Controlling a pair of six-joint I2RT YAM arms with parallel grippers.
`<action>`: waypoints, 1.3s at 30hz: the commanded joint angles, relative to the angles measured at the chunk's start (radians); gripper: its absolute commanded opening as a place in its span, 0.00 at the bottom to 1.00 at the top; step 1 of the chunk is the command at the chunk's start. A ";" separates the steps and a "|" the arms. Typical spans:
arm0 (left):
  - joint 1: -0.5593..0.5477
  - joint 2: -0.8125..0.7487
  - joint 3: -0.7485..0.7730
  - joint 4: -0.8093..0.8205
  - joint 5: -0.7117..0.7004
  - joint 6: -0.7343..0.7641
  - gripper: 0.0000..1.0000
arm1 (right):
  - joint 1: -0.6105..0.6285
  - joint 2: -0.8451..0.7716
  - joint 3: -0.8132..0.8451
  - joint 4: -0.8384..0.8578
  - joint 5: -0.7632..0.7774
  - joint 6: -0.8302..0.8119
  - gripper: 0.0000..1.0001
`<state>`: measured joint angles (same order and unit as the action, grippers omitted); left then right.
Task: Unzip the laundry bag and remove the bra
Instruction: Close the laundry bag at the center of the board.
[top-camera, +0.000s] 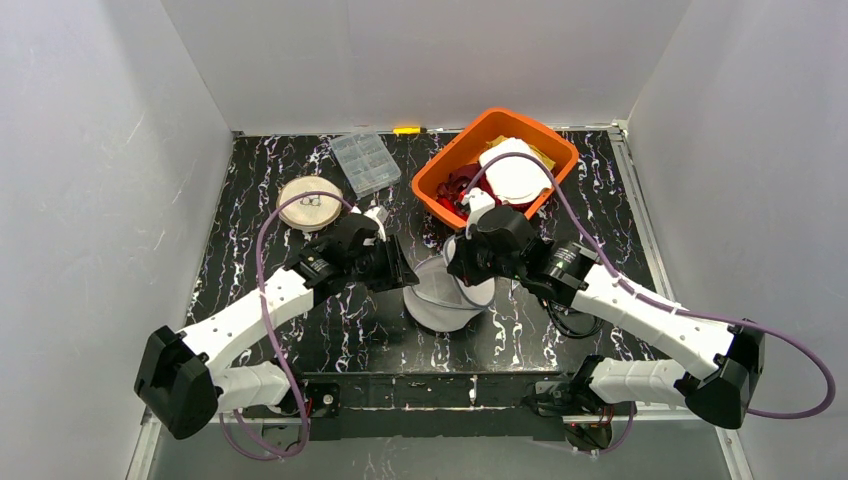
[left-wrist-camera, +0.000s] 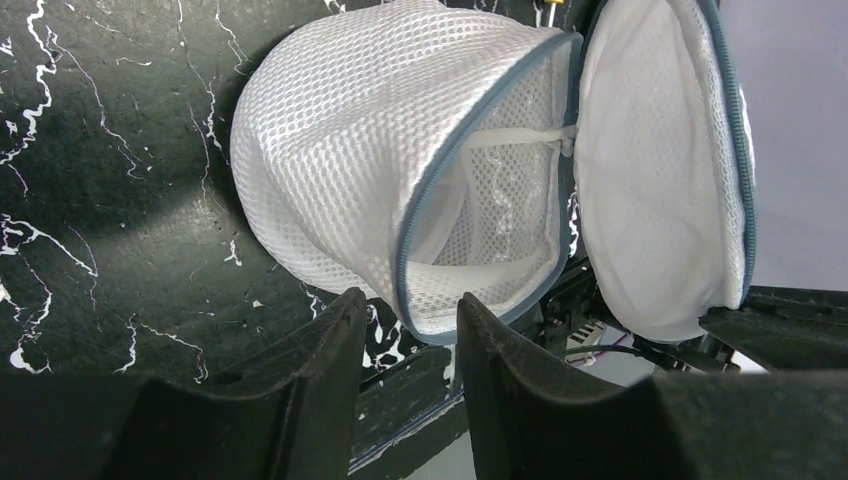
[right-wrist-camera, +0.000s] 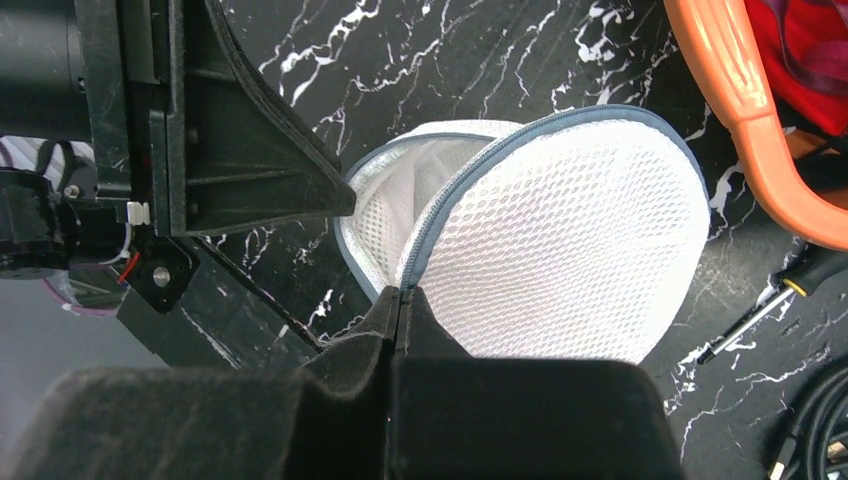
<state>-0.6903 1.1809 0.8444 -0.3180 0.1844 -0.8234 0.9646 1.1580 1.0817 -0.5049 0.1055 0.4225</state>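
The laundry bag (top-camera: 445, 298) is being held up above the black marbled bench (top-camera: 255, 170), in the middle between the two arms and just near of the orange basket (top-camera: 437, 178). Its zip is standing open: in the left wrist view the grey-edged flap (left-wrist-camera: 660, 170) is hanging off to one side, and the mouth is showing white mesh and a thin white strap (left-wrist-camera: 520, 137) inside. Whether that strap belongs to the bra is not possible to tell.

The left hand (left-wrist-camera: 405, 325) is hovering at the bag's open mouth with its fingers (left-wrist-camera: 320, 350) standing apart, the lower rim of the bag lying just beyond the gap between them. It is not holding anything.

The right hand (right-wrist-camera: 400, 300) is pinching together on the grey zip edge of the bag, holding the flap up from the opposite side.

Red and white cloth is lying in the basket, and a clear plastic box (top-camera: 365, 162) is sitting further back on the bench.
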 joint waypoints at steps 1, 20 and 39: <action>-0.005 -0.062 -0.010 -0.036 -0.006 -0.003 0.38 | 0.012 -0.036 0.000 0.111 -0.022 -0.011 0.01; -0.005 -0.213 -0.018 -0.006 -0.080 -0.155 0.62 | 0.051 -0.015 -0.016 0.165 -0.040 -0.129 0.01; -0.004 -0.113 0.101 -0.020 -0.079 -0.235 0.70 | 0.139 0.039 0.032 0.125 0.091 -0.152 0.01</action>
<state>-0.6903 1.0470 0.9012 -0.3176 0.1116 -1.0542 1.0767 1.1862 1.0691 -0.3935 0.1440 0.2901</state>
